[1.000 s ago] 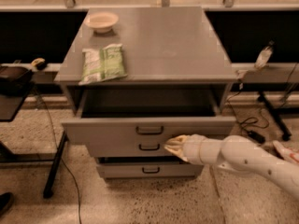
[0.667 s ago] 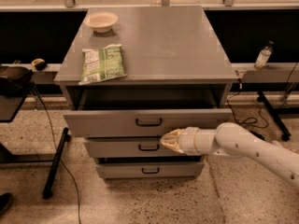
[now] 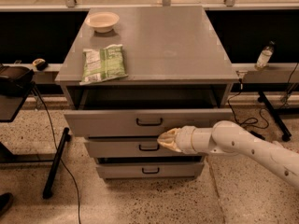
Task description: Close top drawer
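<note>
Top drawer (image 3: 105, 123) stands partly pulled out of the cabinet (image 3: 173, 41). Its long axis runs left to right and its front faces the camera. Its black handle (image 3: 149, 122) sits at centre. Three drawers in all: below it a middle drawer (image 3: 117, 149) and a bottom drawer (image 3: 121, 171). The gripper (image 3: 164, 140), fingers together, points left just under the top drawer's front, beside the middle drawer's handle. One bowl (image 3: 102, 21) and one green bag (image 3: 103, 63) lie on the cabinet.
</note>
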### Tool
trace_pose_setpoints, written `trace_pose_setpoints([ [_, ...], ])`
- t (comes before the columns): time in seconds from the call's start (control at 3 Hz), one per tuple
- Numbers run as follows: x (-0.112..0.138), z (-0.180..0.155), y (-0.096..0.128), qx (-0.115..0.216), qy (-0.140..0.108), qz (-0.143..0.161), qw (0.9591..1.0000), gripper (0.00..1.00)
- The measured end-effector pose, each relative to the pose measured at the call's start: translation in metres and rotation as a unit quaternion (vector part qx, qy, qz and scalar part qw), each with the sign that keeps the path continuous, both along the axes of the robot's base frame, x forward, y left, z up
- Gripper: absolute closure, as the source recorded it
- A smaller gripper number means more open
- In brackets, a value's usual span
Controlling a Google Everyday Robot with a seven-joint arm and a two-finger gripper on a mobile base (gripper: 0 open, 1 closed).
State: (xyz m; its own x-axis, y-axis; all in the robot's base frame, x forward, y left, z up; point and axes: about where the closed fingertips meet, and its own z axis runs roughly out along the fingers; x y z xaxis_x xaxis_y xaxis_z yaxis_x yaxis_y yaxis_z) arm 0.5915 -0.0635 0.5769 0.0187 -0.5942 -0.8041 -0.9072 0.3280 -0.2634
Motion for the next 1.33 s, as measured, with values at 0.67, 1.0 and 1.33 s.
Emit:
trace_pose_setpoints([
  [0.67, 0.061, -0.002, 0.014, 0.003, -0.038, -0.009, 0.9992, 1.00],
  [1.0, 0.063, -0.003, 0.013, 0.007, -0.040, -0.009, 0.9992, 1.00],
  [1.33, 0.059, 0.007, -0.002, 0.016, -0.048, 0.007, 0.9987, 1.00],
])
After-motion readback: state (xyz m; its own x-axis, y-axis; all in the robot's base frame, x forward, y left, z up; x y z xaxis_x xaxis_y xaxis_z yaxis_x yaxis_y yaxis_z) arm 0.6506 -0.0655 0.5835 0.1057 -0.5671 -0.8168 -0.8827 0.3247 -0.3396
